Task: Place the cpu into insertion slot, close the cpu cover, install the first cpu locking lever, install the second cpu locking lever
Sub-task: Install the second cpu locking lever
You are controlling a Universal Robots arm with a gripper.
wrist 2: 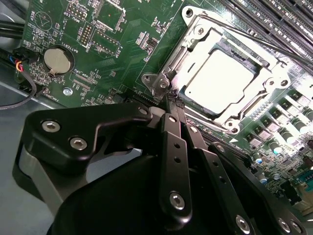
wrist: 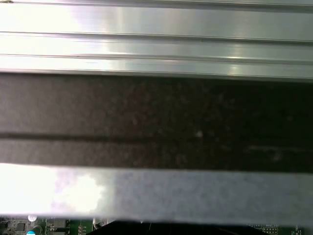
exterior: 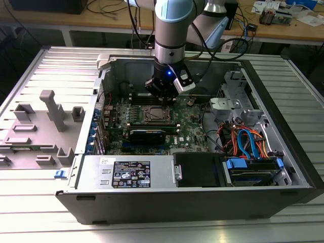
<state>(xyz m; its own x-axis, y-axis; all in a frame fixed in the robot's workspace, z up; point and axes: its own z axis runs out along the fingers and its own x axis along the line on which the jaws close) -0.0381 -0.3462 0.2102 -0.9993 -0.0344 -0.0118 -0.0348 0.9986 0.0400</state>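
— While the black end effector hangs with fingers pinched together, where's the matte silver square cpu?

— Seated in the silver-rimmed insertion slot, just beyond the fingertips, under the thin metal cpu cover.

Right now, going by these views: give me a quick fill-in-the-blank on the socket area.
1. The cpu cover lies ___ over the cpu.
2. The gripper's jaws are ___, tips at a corner of the cpu cover.
3. The round coin battery sits on the ___ circuit board.
Missing words: closed; shut; green.
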